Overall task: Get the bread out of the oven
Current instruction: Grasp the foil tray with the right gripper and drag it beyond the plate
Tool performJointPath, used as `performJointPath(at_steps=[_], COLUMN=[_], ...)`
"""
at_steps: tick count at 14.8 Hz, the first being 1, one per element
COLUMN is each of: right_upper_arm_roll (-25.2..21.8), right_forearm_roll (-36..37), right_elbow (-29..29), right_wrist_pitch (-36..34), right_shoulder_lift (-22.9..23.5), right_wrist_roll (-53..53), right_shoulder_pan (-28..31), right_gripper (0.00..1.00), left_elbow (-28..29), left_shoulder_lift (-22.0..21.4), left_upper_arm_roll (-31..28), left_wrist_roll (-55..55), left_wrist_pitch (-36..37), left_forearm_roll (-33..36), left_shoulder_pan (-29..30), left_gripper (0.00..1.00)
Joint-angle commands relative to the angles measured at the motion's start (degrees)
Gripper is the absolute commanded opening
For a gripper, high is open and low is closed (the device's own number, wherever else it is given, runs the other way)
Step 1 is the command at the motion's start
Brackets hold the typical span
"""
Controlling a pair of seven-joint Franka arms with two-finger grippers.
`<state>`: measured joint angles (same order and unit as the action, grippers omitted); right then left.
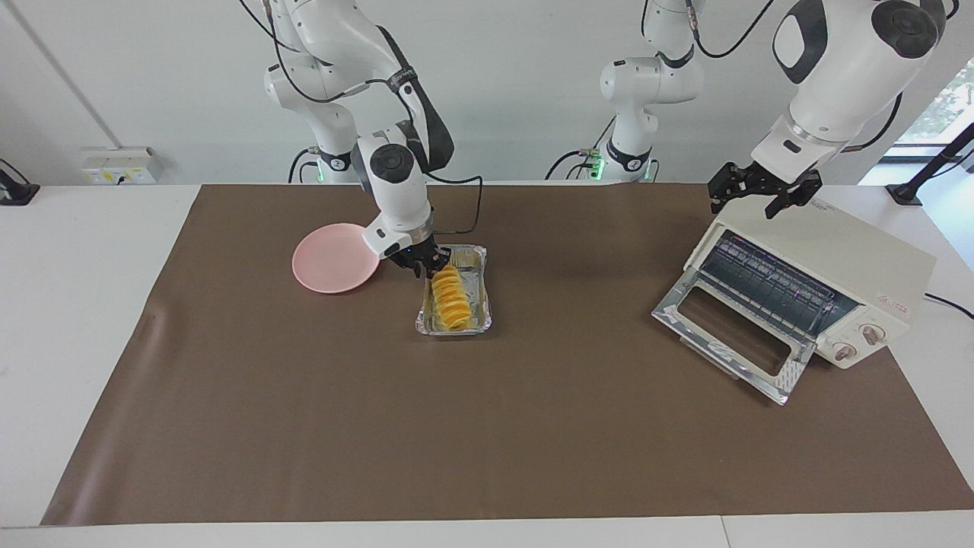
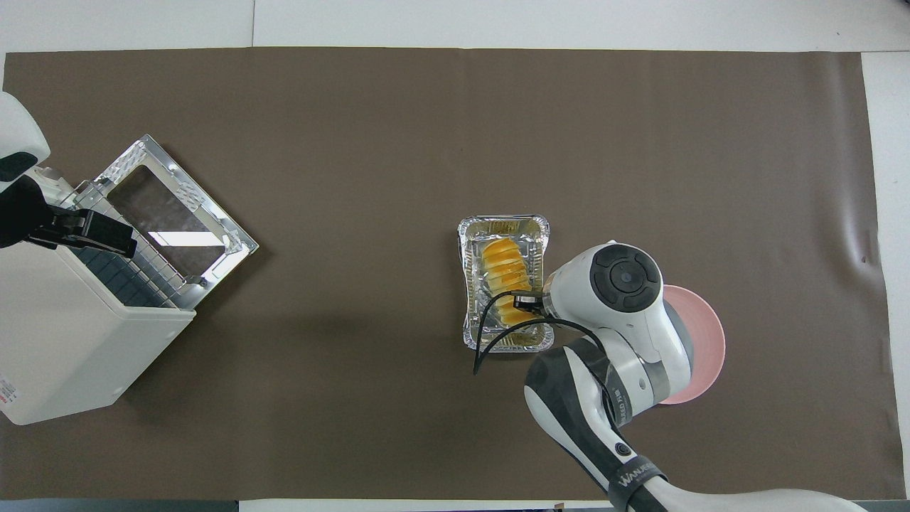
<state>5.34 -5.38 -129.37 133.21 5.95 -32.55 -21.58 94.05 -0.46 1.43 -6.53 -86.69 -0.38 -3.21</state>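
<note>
At the foil tray's rim beside the bread, the right gripper [image 1: 426,262] has narrowed fingers. Left gripper [image 1: 761,196] hovers wide open over the oven [image 1: 852,266].

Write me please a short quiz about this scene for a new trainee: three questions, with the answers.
1. True or false: the bread lies inside the oven.
2. The oven's door is: A) shut, B) open and folded down, C) taken off.
3. Which gripper is over the oven's top?
Key: 1. False: it lies in the foil tray, near the pink plate. 2. B. 3. The left gripper, open.
</note>
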Motion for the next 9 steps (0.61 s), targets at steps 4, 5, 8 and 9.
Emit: performJointPath(at_steps=[4,5,8,9], right_upper_arm_roll=[-0.2,-0.2,-0.2,-0.2], right_forearm_roll=[-0.4,-0.4,-0.4,-0.5], right_elbow=[1.0,2.4,8.8,11.5], right_wrist_pitch=[1.6,1.4,-1.4,-3.1], right_shoulder_lift=[-0.1,0.2,1.7,2.7], right_wrist_roll=[1.0,2.0,6.5,9.1], right_shoulder_pan=[1.3,2.7,9.0,11.4], right_gripper=[0.0,0.0,0.0,0.0], left_elbow=[-0.3,-0.3,-0.3,-0.3], left_shoulder_lift=[-0.9,-1.2,-1.6,-1.6], left_upper_arm_roll=[0.1,0.1,0.1,0.1], left_wrist_roll=[0.0,0.0,0.0,0.0], left_wrist_pitch=[-0.2,-0.1,-0.1,-0.1], left_forearm_roll=[-0.9,-0.9,-0.9,-0.9], left_shoulder_pan=[0.7,0.7,0.8,1.0], left_gripper=[1.0,1.0,1.0,1.0])
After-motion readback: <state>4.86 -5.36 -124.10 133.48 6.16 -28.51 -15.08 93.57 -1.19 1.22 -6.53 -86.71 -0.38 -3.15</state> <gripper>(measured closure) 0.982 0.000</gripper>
